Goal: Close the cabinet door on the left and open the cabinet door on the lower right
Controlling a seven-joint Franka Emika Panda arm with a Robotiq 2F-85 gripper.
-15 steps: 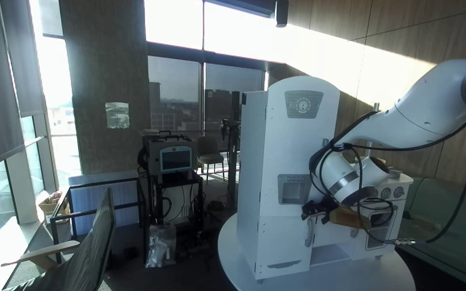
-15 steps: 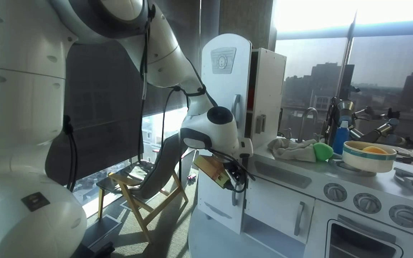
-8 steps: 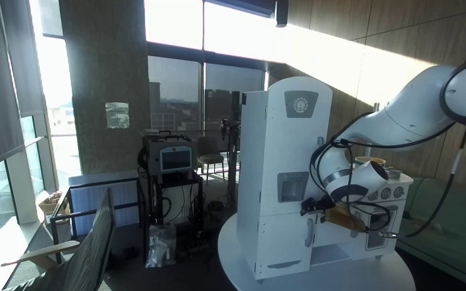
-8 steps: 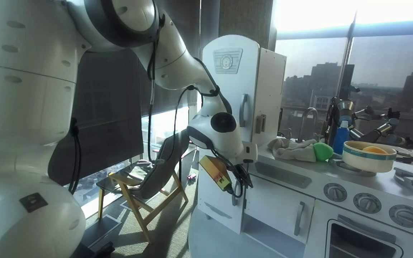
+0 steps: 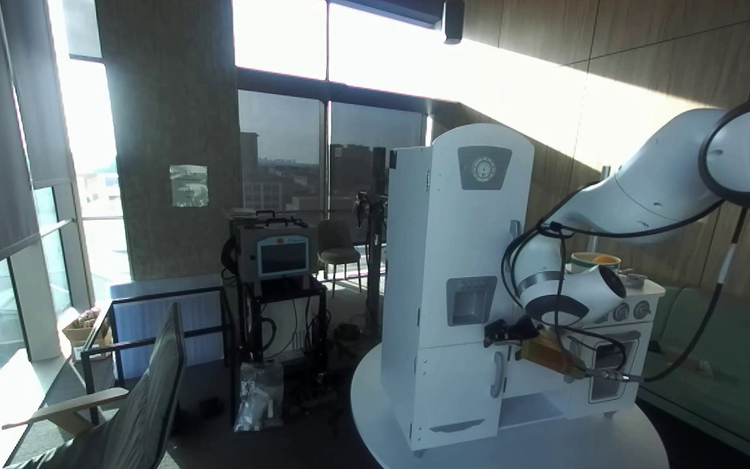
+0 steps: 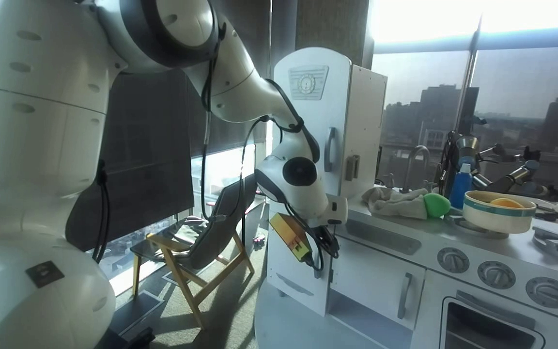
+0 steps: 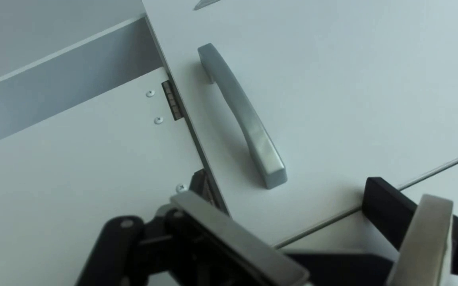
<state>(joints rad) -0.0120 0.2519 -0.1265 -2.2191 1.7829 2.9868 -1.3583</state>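
The tall white upper-left cabinet door (image 5: 479, 241) stands closed, flush with its cabinet, in both exterior views (image 6: 308, 116). The lower-right cabinet door (image 6: 376, 276), under the sink, is closed, with its grey handle (image 6: 404, 295) at its right side. Its hinged edge shows in the wrist view (image 7: 94, 178). My gripper (image 7: 288, 188) is open and empty, its fingers spread in front of the seam between the tall unit's upper and lower doors. I cannot tell whether a fingertip touches. In an exterior view my gripper (image 5: 505, 335) is close to that front; elsewhere cables partly hide it.
The lower-left door has a curved grey handle (image 7: 245, 115) beside my fingers. An oven door (image 6: 487, 320) is at the right. A bowl (image 6: 499, 213), a cloth (image 6: 395, 202) and a blue bottle (image 6: 460, 186) stand on the counter. A yellow box (image 6: 291, 237) with looping cables hangs at my wrist.
A second ago the tall upper-left door stood ajar with a dark gap; it has swung shut. The arm has moved toward the cabinet and shifted slightly.
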